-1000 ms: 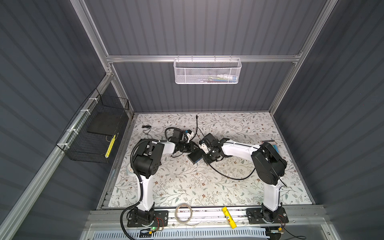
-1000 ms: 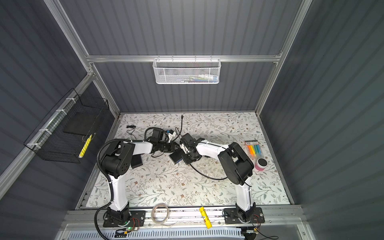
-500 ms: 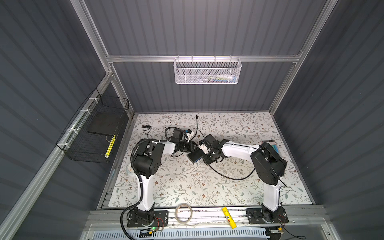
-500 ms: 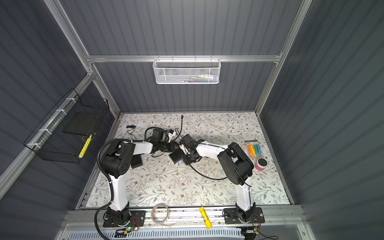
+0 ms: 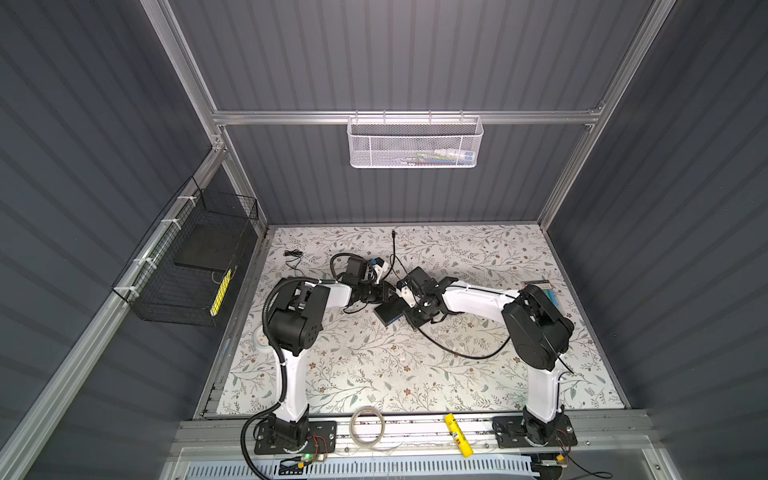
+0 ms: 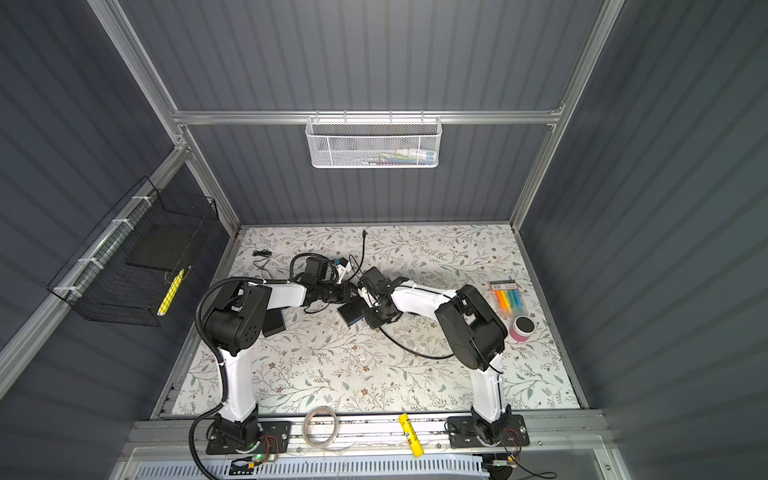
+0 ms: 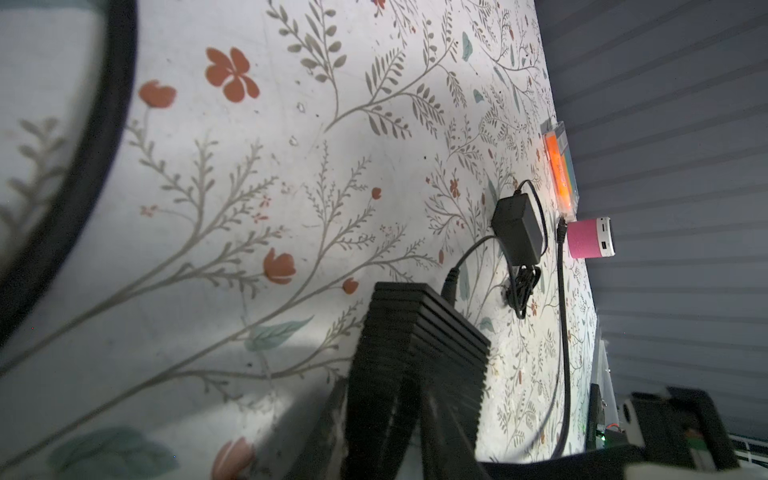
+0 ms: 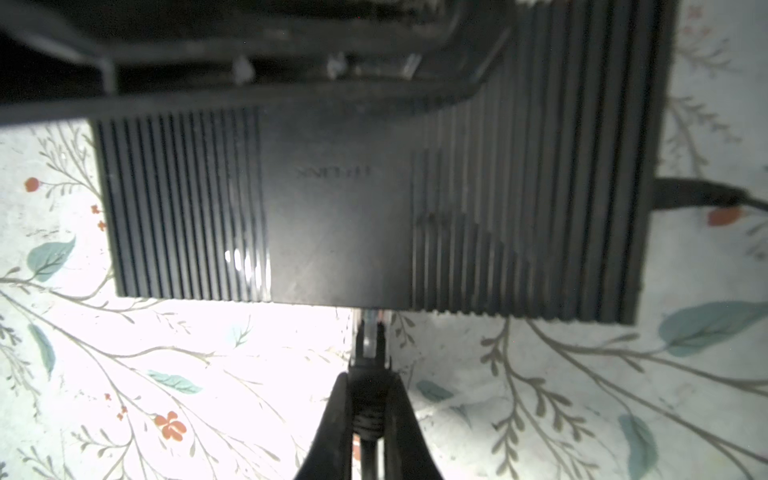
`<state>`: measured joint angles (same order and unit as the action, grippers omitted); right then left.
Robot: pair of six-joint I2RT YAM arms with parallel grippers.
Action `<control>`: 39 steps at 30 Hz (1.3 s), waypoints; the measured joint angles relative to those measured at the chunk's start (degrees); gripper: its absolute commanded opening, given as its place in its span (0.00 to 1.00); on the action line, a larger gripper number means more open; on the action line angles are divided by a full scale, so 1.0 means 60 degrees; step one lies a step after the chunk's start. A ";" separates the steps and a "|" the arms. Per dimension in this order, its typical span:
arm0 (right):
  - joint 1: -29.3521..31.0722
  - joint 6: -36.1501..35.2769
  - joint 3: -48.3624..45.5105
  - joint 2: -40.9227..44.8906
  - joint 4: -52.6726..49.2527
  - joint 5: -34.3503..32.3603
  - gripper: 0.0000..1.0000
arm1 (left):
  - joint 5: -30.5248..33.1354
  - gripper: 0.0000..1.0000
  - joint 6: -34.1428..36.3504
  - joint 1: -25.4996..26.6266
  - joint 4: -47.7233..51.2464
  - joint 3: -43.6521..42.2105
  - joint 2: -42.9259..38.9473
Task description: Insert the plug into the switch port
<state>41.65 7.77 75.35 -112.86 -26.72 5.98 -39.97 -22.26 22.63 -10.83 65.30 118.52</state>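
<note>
The right tool [image 8: 368, 380] is closed narrow on the black boot of the plug [image 8: 370, 332]. The plug's clear tip meets the edge of the switch [image 8: 332, 208] that faces this tool. The port itself is hidden under that edge, so I cannot tell whether the plug is seated. The left tool [image 7: 384, 399] grips the ribbed black switch from the opposite side, and in the right wrist view it is only a dark blur across the casing. The switch sits near the middle of the worktop [image 5: 374, 374], and the plug's cable [image 5: 457, 349] loops away over the floral surface.

A white mesh basket [image 5: 415, 143] hangs on the back rail. It holds a few slim items too small to name. A black wire basket [image 5: 187, 266] on the side wall holds a flat dark slab [image 5: 203, 249] and a yellow item [image 5: 220, 286] standing against its mesh. A clear case [image 6: 509, 299] of coloured markers lies beside a pink cylinder [image 6: 521, 329]. In a top view the right arm [image 5: 536, 324] hides most of the case.

Both arms are folded low with their elbows raised. The forearm of the left arm [image 5: 299, 316] and that of the right arm reach inward, and the two meet at the switch.
</note>
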 measured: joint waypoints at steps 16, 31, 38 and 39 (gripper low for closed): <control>0.0000 0.0299 -0.0623 0.0590 0.0878 -0.0237 0.00 | -0.0102 0.28 -0.0018 0.0000 -0.0240 0.0062 0.0149; -0.0015 0.0313 -0.1166 0.0678 0.1512 -0.0200 0.00 | -0.0226 0.27 -0.0142 0.0033 -0.0499 0.0095 0.0270; -0.0004 0.0299 -0.1166 0.0397 0.1490 -0.0138 0.00 | -0.0226 0.27 -0.0146 0.0033 -0.0499 0.0095 0.0273; -0.0007 0.0277 -0.1126 0.0368 0.1450 -0.0131 0.00 | -0.0219 0.27 -0.0146 0.0033 -0.0503 0.0095 0.0273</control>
<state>41.60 9.43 68.60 -110.65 -18.02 5.19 -41.28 -23.14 22.83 -13.85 65.87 120.16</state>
